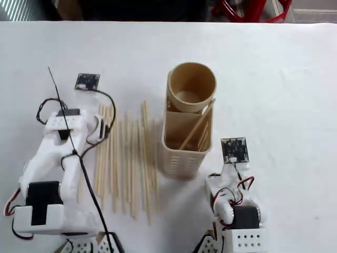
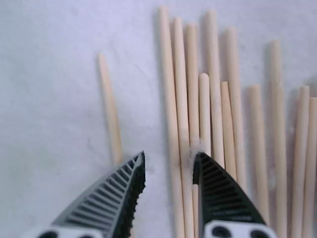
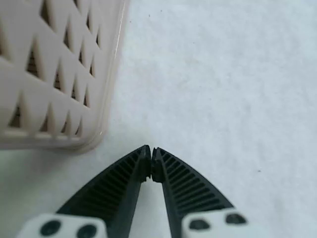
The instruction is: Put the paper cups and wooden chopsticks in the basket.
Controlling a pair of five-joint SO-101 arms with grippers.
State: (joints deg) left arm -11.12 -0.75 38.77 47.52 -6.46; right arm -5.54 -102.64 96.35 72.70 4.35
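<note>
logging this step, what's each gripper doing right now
Left gripper: open, empty, over the pale wooden chopsticks.
Right gripper: closed, empty, beside the beige lattice plastic basket.

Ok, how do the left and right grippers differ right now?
The left gripper is open; the right gripper is shut on nothing. The left one hangs over the loose chopsticks, with sticks lying in its gap. The right one sits over bare table beside the basket. Both are black and ribbed, and both point down close to the table.
</note>
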